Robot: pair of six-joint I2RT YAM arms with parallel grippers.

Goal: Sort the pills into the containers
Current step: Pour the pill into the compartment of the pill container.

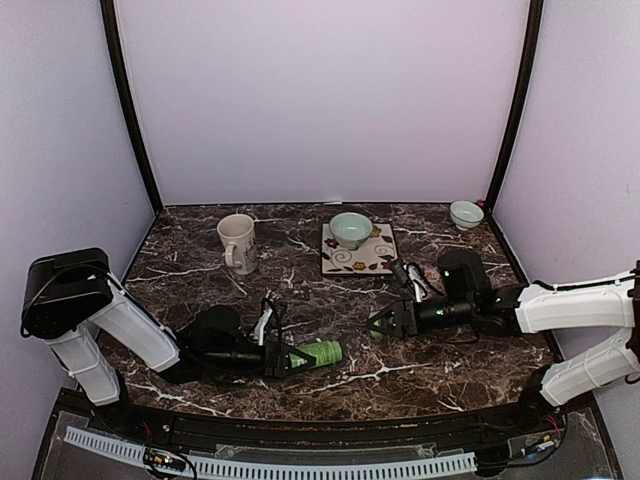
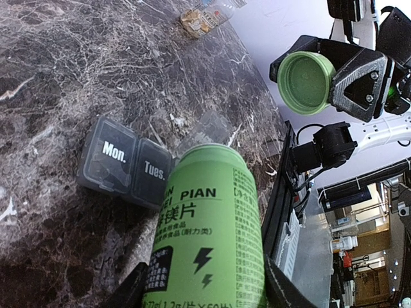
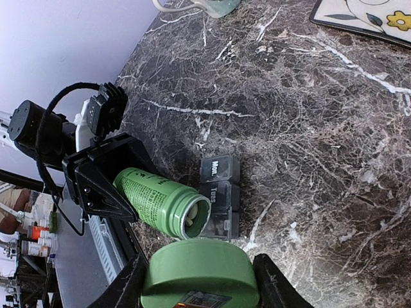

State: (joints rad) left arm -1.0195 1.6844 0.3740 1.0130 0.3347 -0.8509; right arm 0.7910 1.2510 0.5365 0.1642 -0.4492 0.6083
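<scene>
Left jaws closed around a green tablet bottle (image 1: 318, 352), held uncapped on its side, right jaws gripped the green cap (image 3: 199, 273), dark grey pill organiser (image 3: 218, 196) lay on the bench (image 1: 460, 360), beside the bottle's mouth.

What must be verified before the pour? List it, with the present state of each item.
1. Left hand grips the bottle: ok.
2. Cap off and held in the right hand: ok.
3. Bottle mouth next to the container strip: ok.
4. Mon. lid and Tues. lid open: not ok, both look shut.
5. Third compartment open: cannot tell.
6. Pills in sight: ok.
</scene>
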